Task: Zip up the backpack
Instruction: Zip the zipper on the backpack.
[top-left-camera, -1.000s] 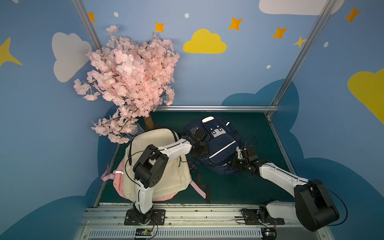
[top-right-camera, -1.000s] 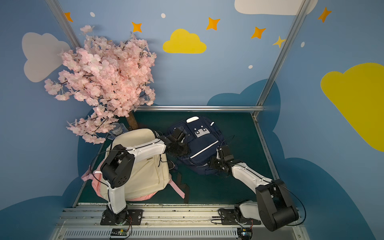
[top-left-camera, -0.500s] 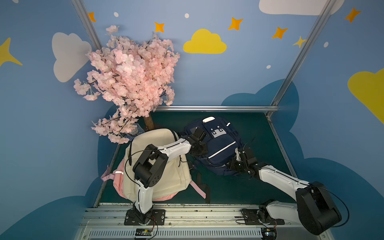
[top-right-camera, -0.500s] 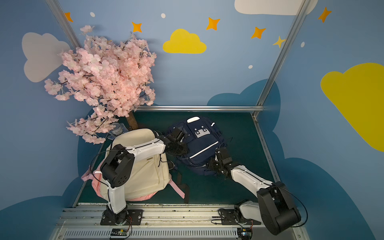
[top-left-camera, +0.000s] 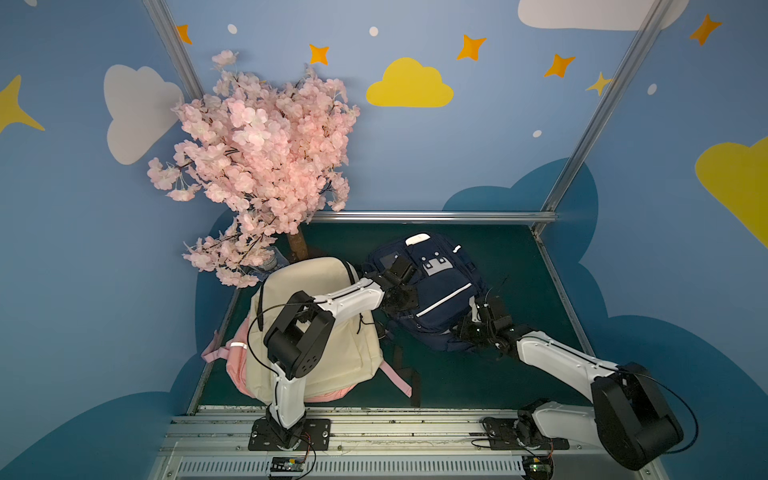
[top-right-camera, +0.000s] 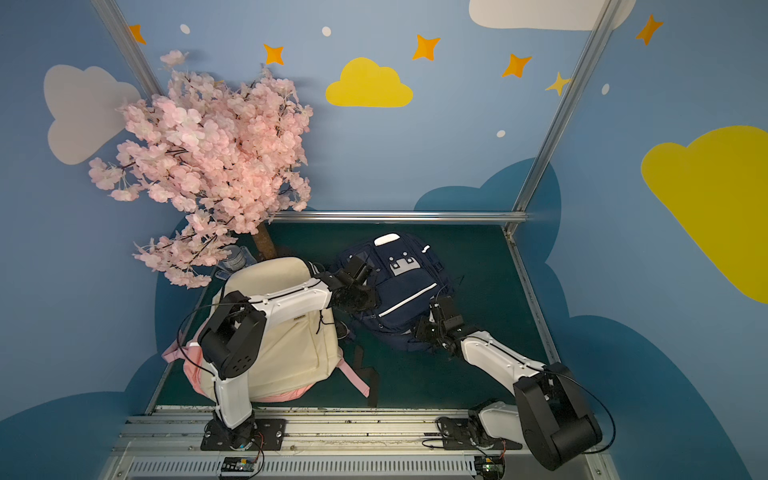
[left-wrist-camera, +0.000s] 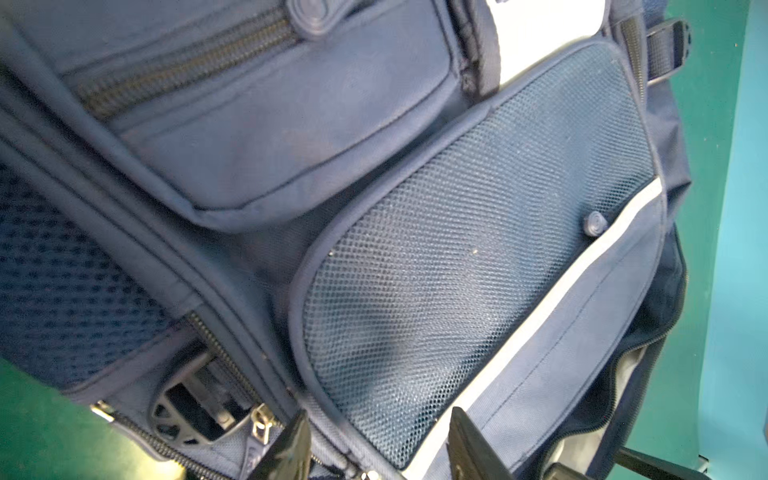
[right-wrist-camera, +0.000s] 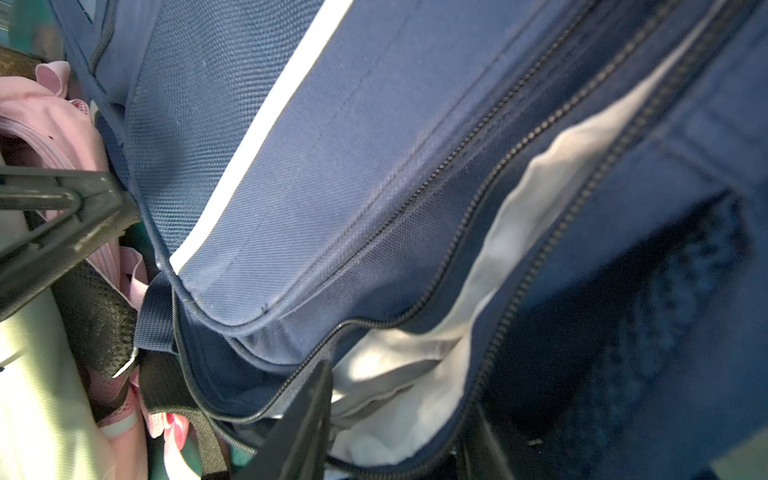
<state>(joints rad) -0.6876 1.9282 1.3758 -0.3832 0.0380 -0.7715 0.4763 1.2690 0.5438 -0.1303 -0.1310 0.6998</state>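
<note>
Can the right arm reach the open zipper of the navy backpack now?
Probably yes: the right gripper sits right at the open zipper on the navy backpack; nothing lies between them.

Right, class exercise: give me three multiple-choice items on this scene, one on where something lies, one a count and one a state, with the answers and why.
1. Relative to the navy backpack, the cream backpack lies:
A) on top of it
B) beside it, on the side of the left arm
C) inside it

2. Backpacks on the green mat:
A) one
B) two
C) three

3. The navy backpack's main zipper is:
A) closed all the way
B) missing
C) open, with pale lining showing

Answers:
1 B: both top views show the two side by side.
2 B: there is one cream and one navy.
3 C: the right wrist view shows the teeth apart around the lining.
</note>
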